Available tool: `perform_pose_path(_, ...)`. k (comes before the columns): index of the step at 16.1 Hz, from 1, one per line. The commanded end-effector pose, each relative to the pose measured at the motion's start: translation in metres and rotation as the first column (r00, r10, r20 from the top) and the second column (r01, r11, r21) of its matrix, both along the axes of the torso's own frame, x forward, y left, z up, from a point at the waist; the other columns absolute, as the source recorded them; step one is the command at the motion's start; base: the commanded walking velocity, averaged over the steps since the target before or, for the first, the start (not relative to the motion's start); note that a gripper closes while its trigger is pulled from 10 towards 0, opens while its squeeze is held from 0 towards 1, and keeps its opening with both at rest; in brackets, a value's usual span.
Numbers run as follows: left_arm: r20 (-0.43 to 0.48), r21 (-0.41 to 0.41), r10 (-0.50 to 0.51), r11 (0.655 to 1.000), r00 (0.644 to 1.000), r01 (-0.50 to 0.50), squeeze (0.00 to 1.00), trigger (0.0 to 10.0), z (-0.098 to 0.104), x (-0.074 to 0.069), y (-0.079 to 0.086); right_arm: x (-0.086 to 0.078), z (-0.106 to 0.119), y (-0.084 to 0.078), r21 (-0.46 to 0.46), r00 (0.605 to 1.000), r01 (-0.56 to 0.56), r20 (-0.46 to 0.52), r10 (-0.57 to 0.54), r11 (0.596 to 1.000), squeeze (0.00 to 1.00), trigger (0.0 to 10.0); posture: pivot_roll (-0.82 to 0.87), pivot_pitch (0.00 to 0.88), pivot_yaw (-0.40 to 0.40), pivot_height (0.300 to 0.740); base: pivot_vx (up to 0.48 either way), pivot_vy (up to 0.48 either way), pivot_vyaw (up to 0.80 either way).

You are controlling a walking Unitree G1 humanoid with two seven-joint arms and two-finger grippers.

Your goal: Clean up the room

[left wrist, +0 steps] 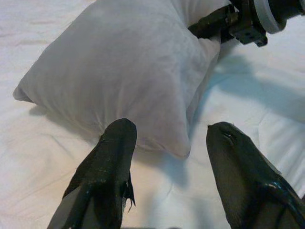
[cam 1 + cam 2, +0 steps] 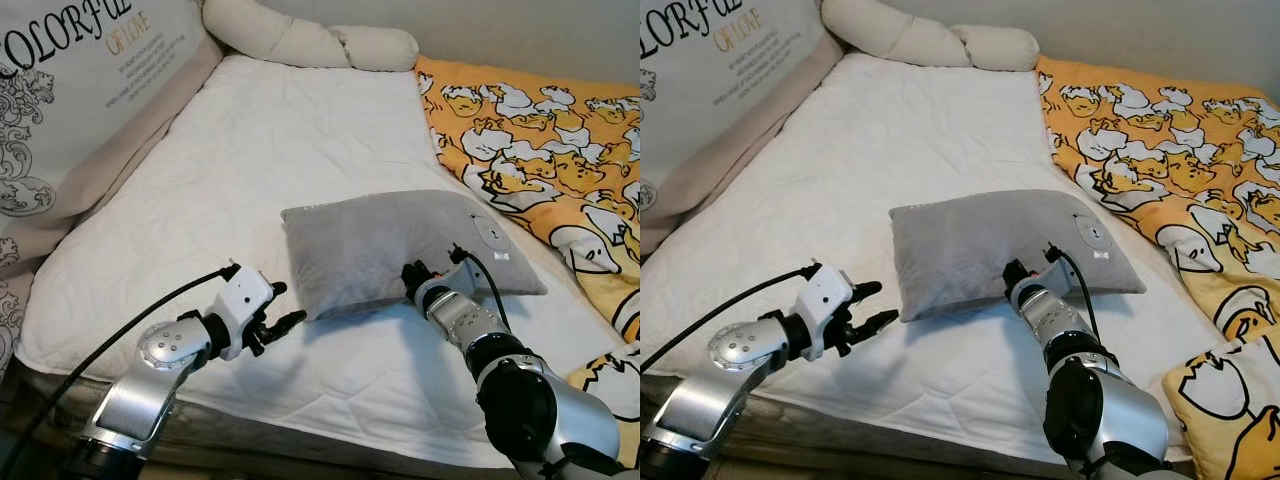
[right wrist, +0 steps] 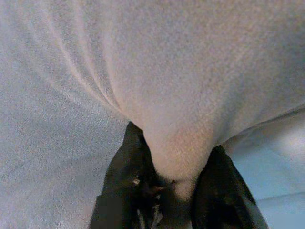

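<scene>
Surface: white quilted mattress (image 2: 250, 180); yellow duck-print blanket (image 2: 540, 150) along its right side.
Grey pillow (image 2: 390, 245): lying flat mid-mattress.
Right gripper (image 3: 174, 179): fingers pinching pillow's near edge.
Left gripper (image 1: 167, 143): fingers spread, just beside pillow's near-left corner, not touching.

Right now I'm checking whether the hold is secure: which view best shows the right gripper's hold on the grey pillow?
The right wrist view: the right gripper pinches a fold of the grey pillow up close. Both eye views show that gripper at the pillow's near edge, its tips hidden. The left wrist view shows it partway along that edge.
</scene>
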State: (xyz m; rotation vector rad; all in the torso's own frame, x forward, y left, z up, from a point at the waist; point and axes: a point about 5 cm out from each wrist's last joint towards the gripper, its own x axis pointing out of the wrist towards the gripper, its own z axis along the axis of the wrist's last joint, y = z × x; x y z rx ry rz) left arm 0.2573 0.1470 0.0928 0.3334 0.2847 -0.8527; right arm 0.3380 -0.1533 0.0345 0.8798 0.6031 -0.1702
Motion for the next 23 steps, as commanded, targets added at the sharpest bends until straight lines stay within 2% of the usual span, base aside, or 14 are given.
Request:
perform_pose_path(1, 0.012, 0.014, -0.019, 1.0, 1.0, 0.019, 0.0, 10.0, 0.003, 0.0, -0.002, 0.002, 0.002, 0.001, -0.024, 1.0, -0.017, 0.002, 0.017, 1.0, 0.0, 0.0, 0.09, 0.0, -0.047, 0.74, 0.0, 0.0, 0.0)
perform_pose_path(5, 0.026, 0.01, -0.008, 1.0, 1.0, 0.007, 0.0, 10.0, 0.008, 0.002, 0.004, 0.008, 0.011, -0.006, -0.031, 1.0, -0.014, 0.025, 0.015, 0.999, 0.0, 0.0, 0.08, 0.0, -0.046, 0.74, 0.0, 0.0, 0.0)
perform_pose_path(8, 0.126, -0.031, 0.235, 0.972, 0.964, -0.233, 0.0, 10.0, 0.026, 0.026, 0.038, 0.027, 0.038, -0.001, -0.133, 0.989, -0.072, 0.119, 0.089, 0.988, 0.0, 0.0, 0.06, 0.0, -0.039, 0.74, 0.0, 0.0, 0.0)
perform_pose_path(9, 0.166, -0.028, 0.307, 0.951, 0.937, -0.307, 0.0, 10.0, 0.032, 0.034, 0.049, 0.036, 0.054, 0.006, -0.168, 0.975, -0.112, 0.17, 0.14, 0.979, 0.0, 0.0, 0.09, 0.0, -0.058, 0.74, 0.0, 0.0, 0.0)
perform_pose_path(11, 0.247, -0.007, 0.422, 0.901, 0.873, -0.433, 0.0, 10.0, 0.039, 0.042, 0.063, 0.054, 0.091, 0.034, -0.155, 0.921, -0.228, 0.287, 0.265, 0.961, 0.0, 0.0, 0.12, 0.0, -0.078, 0.74, 0.0, 0.0, 0.0)
perform_pose_path(12, 0.267, -0.015, 0.462, 0.879, 0.846, -0.476, 0.0, 10.0, 0.042, 0.045, 0.067, 0.057, 0.101, 0.043, -0.157, 0.898, -0.27, 0.316, 0.308, 0.95, 0.0, 0.0, 0.12, 0.0, -0.082, 0.74, 0.0, 0.0, 0.0)
perform_pose_path(13, 0.313, -0.079, 0.583, 0.803, 0.75, -0.591, 0.0, 10.0, 0.055, 0.054, 0.084, 0.062, 0.125, 0.065, -0.155, 0.82, -0.379, 0.4, 0.408, 0.912, 0.0, 0.0, 0.12, 0.0, -0.08, 0.74, 0.0, 0.0, 0.0)
perform_pose_path(14, 0.345, -0.11, 0.657, 0.737, 0.67, -0.667, 0.0, 10.0, 0.063, 0.058, 0.101, 0.064, 0.14, 0.071, -0.114, 0.77, -0.432, 0.47, 0.431, 0.895, 0.0, 0.0, 0.12, 0.0, -0.08, 0.74, 0.0, 0.0, 0.0)
perform_pose_path(15, 0.38, -0.113, 0.691, 0.695, 0.615, -0.71, 0.0, 10.0, 0.07, 0.06, 0.114, 0.065, 0.149, 0.07, -0.079, 0.74, -0.462, 0.515, 0.433, 0.883, 0.0, 0.0, 0.12, 0.0, -0.081, 0.74, 0.0, 0.0, 0.0)
perform_pose_path(17, 0.4, -0.137, 0.722, 0.657, 0.565, -0.742, 0.0, 10.0, 0.077, 0.06, 0.128, 0.065, 0.154, 0.062, -0.079, 0.701, -0.497, 0.55, 0.454, 0.864, 0.0, 0.0, 0.11, 0.0, -0.076, 0.74, 0.0, 0.0, 0.0)
perform_pose_path(18, 0.408, -0.144, 0.723, 0.654, 0.558, -0.743, 0.0, 10.0, 0.081, 0.059, 0.133, 0.061, 0.151, 0.05, -0.099, 0.657, -0.546, 0.566, 0.499, 0.832, 0.0, 0.0, 0.11, 0.0, -0.072, 0.74, 0.0, 0.0, 0.0)
perform_pose_path(19, 0.42, -0.137, 0.715, 0.659, 0.559, -0.74, 0.0, 10.0, 0.082, 0.059, 0.136, 0.051, 0.137, 0.032, -0.148, 0.602, -0.615, 0.547, 0.582, 0.775, 0.0, 0.0, 0.09, 0.0, -0.062, 0.74, 0.0, 0.0, 0.0)
perform_pose_path(21, 0.425, -0.142, 0.717, 0.655, 0.552, -0.742, 0.0, 10.0, 0.083, 0.059, 0.139, 0.034, 0.106, 0.008, -0.172, 0.594, -0.662, 0.474, 0.65, 0.73, 0.0, 0.0, 0.08, 0.0, -0.051, 0.74, 0.0, 0.0, 0.0)
perform_pose_path(23, 0.429, -0.147, 0.717, 0.656, 0.55, -0.74, 0.0, 10.0, 0.085, 0.059, 0.14, 0.022, 0.085, -0.007, -0.193, 0.606, -0.675, 0.406, 0.684, 0.712, 0.0, 0.0, 0.08, 0.0, -0.041, 0.74, 0.0, 0.0, 0.0)
